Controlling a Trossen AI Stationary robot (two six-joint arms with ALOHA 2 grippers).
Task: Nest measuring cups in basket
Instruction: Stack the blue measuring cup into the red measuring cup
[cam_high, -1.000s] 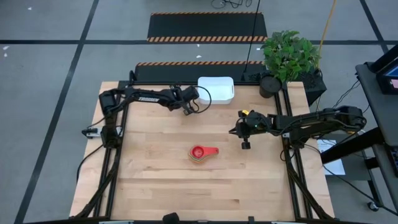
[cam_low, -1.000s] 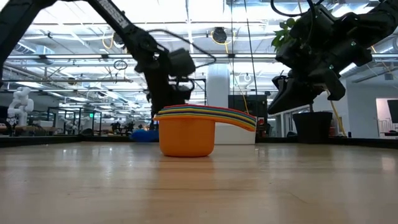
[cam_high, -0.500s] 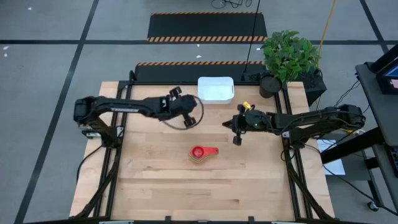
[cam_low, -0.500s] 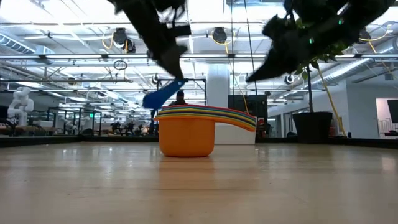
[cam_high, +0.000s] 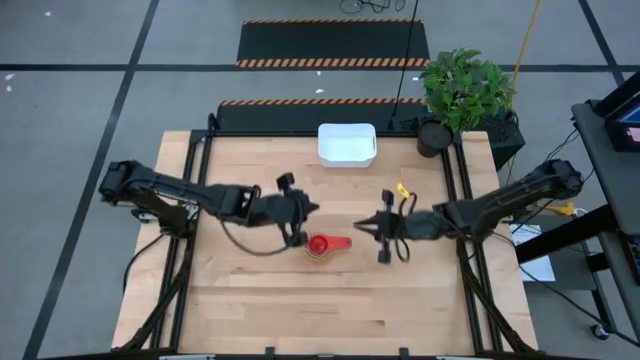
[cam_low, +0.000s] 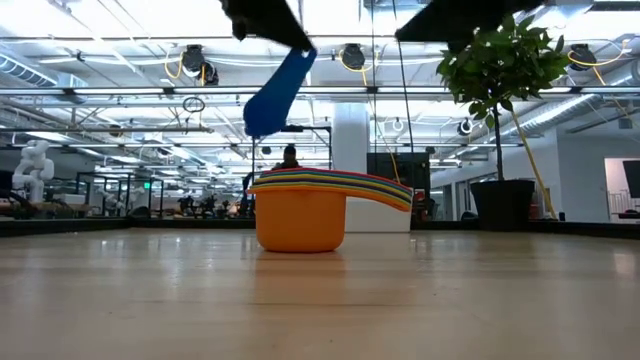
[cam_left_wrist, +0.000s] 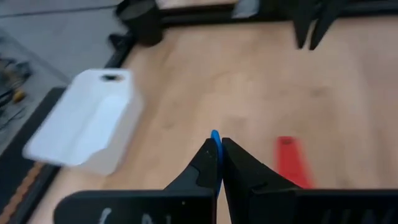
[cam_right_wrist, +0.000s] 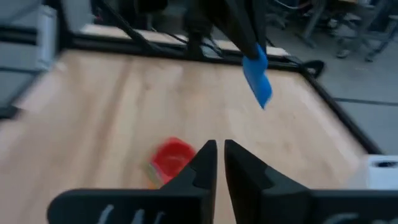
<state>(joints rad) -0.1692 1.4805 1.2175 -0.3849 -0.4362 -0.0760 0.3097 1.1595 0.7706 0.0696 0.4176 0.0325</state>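
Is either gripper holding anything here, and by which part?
The left gripper is shut on the blue measuring cup, pinching its handle end so the cup hangs above the stack. The right gripper is shut, holding nothing.

A large robotics lab or industrial test hall. The wooden surface (cam_high: 250, 290) sits in a black metal frame on a grey floor marked with dark tape lines and black mats edged in orange hazard stripes (cam_high: 330, 62). The low view shows a high ceiling with trusses, pipes and round lamps (cam_low: 352, 55), a white humanoid robot (cam_low: 32, 165) (far off), and a potted plant (cam_low: 505, 70).
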